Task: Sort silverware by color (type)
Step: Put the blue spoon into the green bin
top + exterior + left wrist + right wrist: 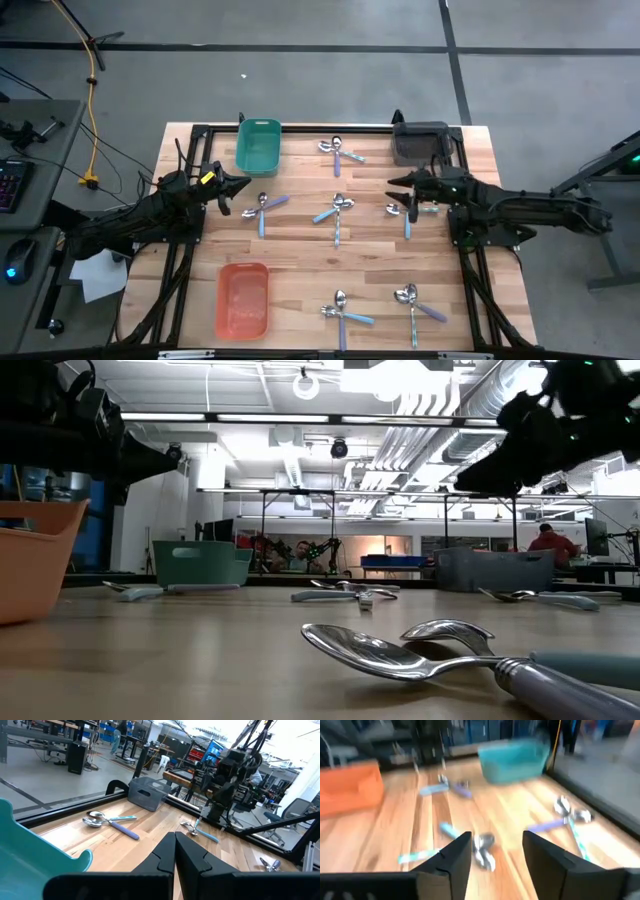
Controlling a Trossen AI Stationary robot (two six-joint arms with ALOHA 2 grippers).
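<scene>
The silverware lies on the wooden table in pairs: spoons with metal bowls and blue, purple or pale handles at the far middle (340,152), across the centre (263,208) (335,212) (408,210), and near the front (343,310) (415,300). My right gripper (395,180) (495,851) hovers open above the table beside the centre-right spoons (482,851), touching nothing. My left gripper (240,185) (175,857) is shut and empty, held level above the table next to the teal bin.
A teal bin (258,146) stands at the far left, a grey bin (420,142) at the far right behind my right gripper, and an orange bin (243,300) at the near left. A black frame rims the table. People show in the room beyond.
</scene>
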